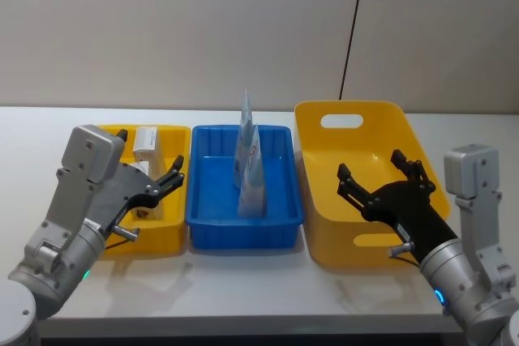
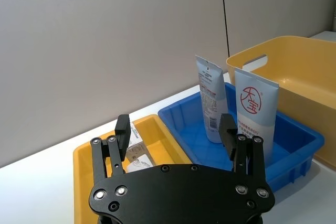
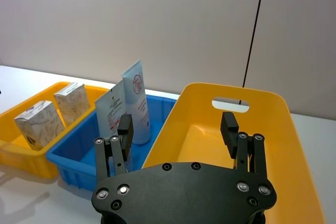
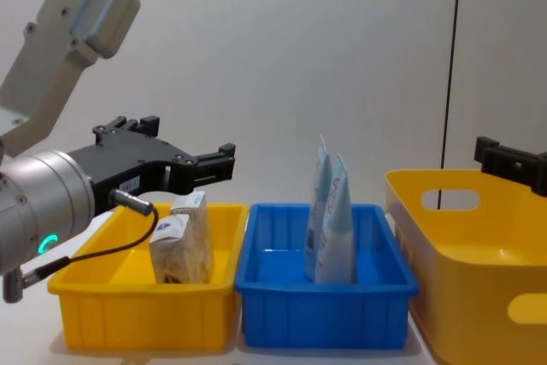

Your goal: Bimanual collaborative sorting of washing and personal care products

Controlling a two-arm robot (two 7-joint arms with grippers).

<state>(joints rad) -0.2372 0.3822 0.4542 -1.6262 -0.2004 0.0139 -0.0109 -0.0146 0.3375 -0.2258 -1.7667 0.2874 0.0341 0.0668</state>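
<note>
Two tall pale-blue pointed pouches (image 1: 252, 177) stand up in the middle of the blue plastic tray (image 1: 243, 234), one nearer its back edge. We see the white rose-printed pack (image 3: 37, 124) and the small beige speckled box (image 3: 71, 102) in the small yellow plastic tray (image 1: 154, 239). The left gripper (image 1: 173, 174) hangs spread wide and empty over that tray. The right gripper (image 1: 371, 172) is the same over the big yellow plastic bin (image 1: 324, 232).

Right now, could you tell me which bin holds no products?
The large yellow handled bin on the robot's right; the blue bin holds two tubes, the small yellow bin two boxes.
</note>
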